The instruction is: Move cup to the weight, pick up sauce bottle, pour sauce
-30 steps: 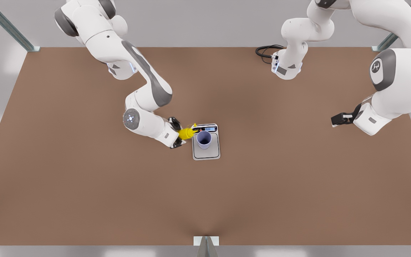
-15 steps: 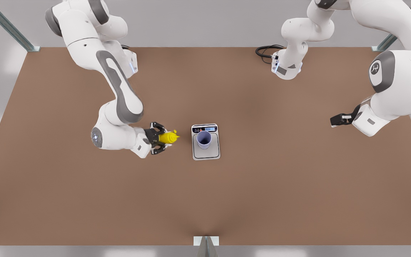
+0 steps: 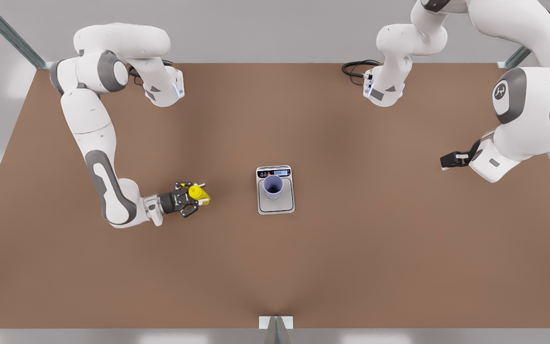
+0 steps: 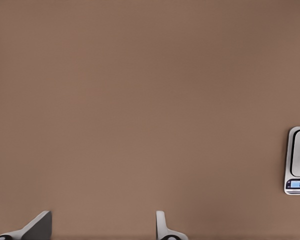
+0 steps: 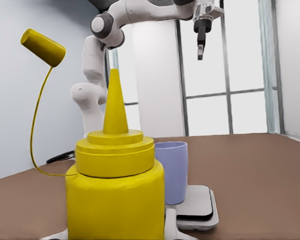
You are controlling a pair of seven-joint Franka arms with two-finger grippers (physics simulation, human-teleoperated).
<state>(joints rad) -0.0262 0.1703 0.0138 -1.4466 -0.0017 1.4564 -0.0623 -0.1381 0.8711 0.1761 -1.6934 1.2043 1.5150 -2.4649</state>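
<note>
I work in a bare test cell, more lab than kitchen. My two white arms are bolted at the far edge of a wide, plain brown tabletop [image 3: 351, 248] with no cloth, clutter or markings on it. Grey metal frame posts [image 3: 10, 36] rise at its corners, and a black cable [image 3: 357, 69] coils beside one arm's base. Around me the walls are flat pale grey, and from my right wrist I see tall window panes [image 5: 240, 65] with thin frames. What sits on the surface is kitchen gear: a small digital scale [image 3: 275, 200], a cup [image 3: 273, 186] and a sauce bottle [image 3: 197, 193].
</note>
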